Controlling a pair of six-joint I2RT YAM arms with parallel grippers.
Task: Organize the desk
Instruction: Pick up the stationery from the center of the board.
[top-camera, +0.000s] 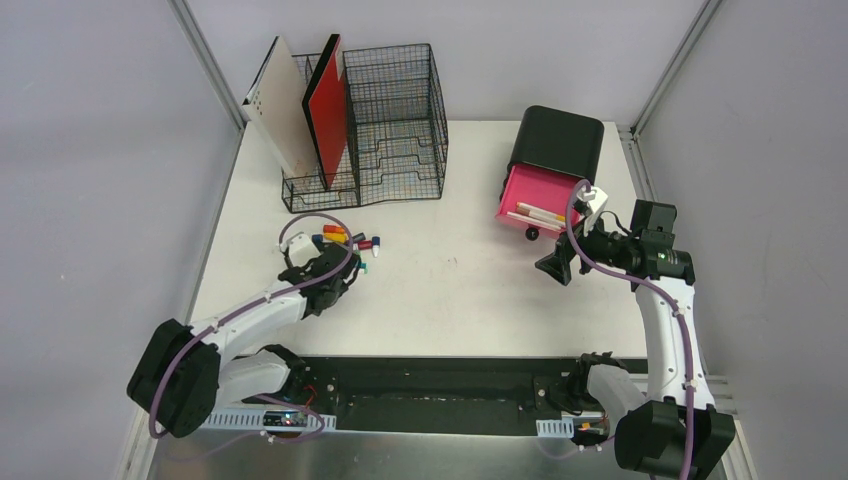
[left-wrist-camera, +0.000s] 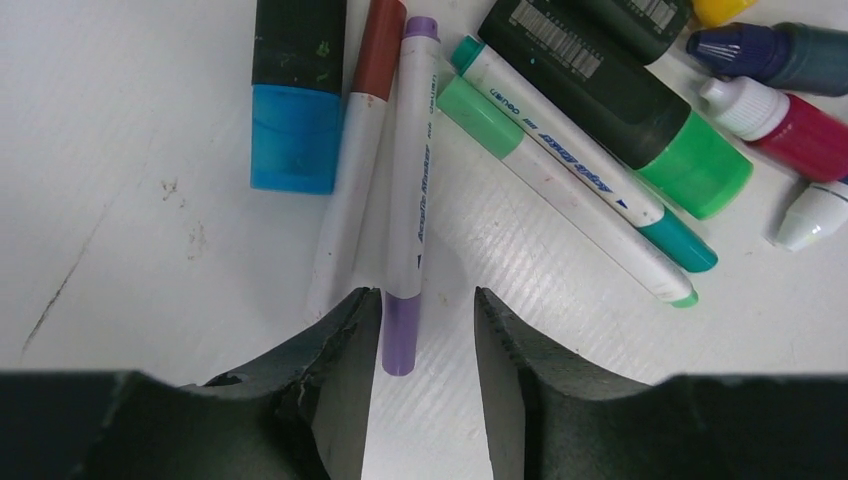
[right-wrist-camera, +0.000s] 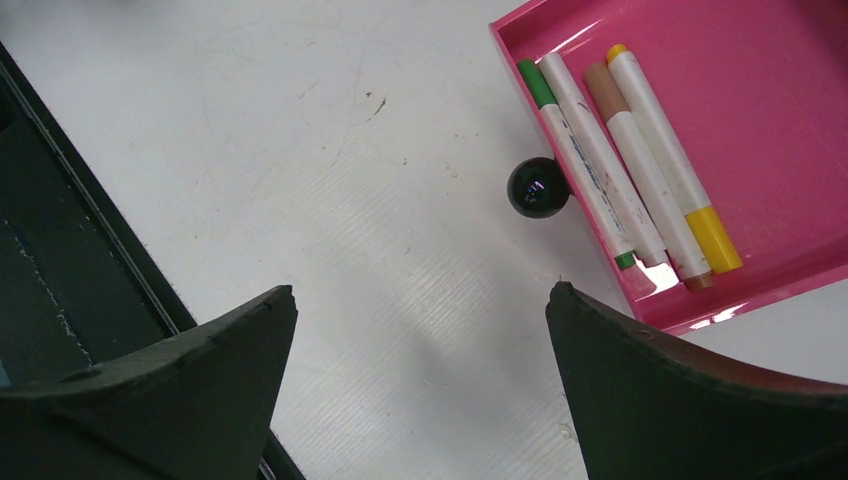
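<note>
Over on the desk (top-camera: 450, 290), left side, left gripper (left-wrist-camera: 425, 305) straddles the purple marker (left-wrist-camera: 412, 170), jaws parted, not pinching; I'd center it before squeezing. Right gripper (right-wrist-camera: 420, 288) hangs spread wide.

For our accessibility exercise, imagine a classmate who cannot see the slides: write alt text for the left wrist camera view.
The left gripper, jaws apart, straddles the lower end of a purple marker lying on the white desk. Beyond it lie a teal marker, a blue-capped highlighter and a green-capped highlighter, loosely fanned among other pens.
</note>
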